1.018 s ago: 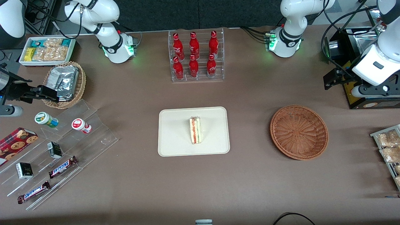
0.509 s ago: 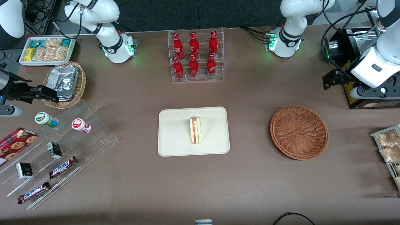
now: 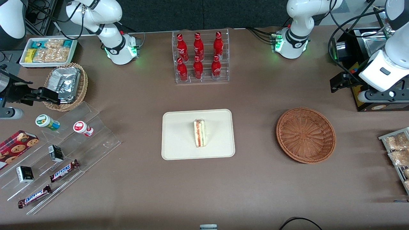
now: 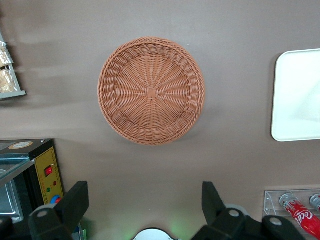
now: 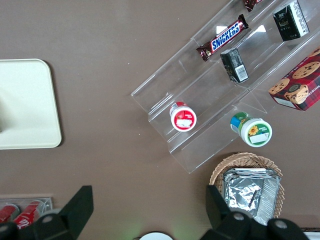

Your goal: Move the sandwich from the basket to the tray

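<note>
The sandwich (image 3: 200,133), a white wedge with red and green layers, lies on the cream tray (image 3: 179,127) in mid-table. The reddish-brown wicker basket (image 3: 305,134) stands empty beside the tray, toward the working arm's end. My left gripper (image 3: 339,83) hangs high over the table, farther from the front camera than the basket. In the left wrist view the basket (image 4: 151,90) is seen from above with a corner of the tray (image 4: 300,95). That gripper (image 4: 145,201) is open, its black fingers (image 4: 76,202) wide apart and holding nothing.
A clear rack of red bottles (image 3: 200,57) stands farther back than the tray. A black machine (image 3: 367,64) and a rack of snack bags (image 3: 396,153) sit at the working arm's end. Acrylic steps with snacks (image 3: 64,150) and a tan basket of foil packs (image 3: 65,84) lie toward the parked arm's end.
The left arm's wrist has shifted slightly at the working arm's end. The sandwich, tray and basket have not moved.
</note>
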Robot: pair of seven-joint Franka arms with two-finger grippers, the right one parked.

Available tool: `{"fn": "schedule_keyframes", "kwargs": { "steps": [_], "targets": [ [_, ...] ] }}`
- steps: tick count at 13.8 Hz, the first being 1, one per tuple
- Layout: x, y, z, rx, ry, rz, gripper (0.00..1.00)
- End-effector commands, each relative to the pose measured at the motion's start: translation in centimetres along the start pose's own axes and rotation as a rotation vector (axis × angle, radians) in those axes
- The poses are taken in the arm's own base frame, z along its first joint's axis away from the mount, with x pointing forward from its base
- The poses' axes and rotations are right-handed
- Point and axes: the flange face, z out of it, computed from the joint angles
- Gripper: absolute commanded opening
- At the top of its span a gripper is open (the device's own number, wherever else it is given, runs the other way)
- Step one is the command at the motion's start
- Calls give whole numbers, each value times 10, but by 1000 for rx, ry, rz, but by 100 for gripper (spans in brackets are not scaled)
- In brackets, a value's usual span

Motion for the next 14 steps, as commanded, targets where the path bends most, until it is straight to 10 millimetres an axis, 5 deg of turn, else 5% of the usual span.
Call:
{"fn": "schedule_keyframes", "kwargs": {
  "steps": [1,9,14],
  "targets": [
    [1,-5,-6,4,-6,2,100],
    [3,-8,-2,-5,-8,-2,100],
    [-4,-1,-20,-3,56,13,100]
  ]
}}
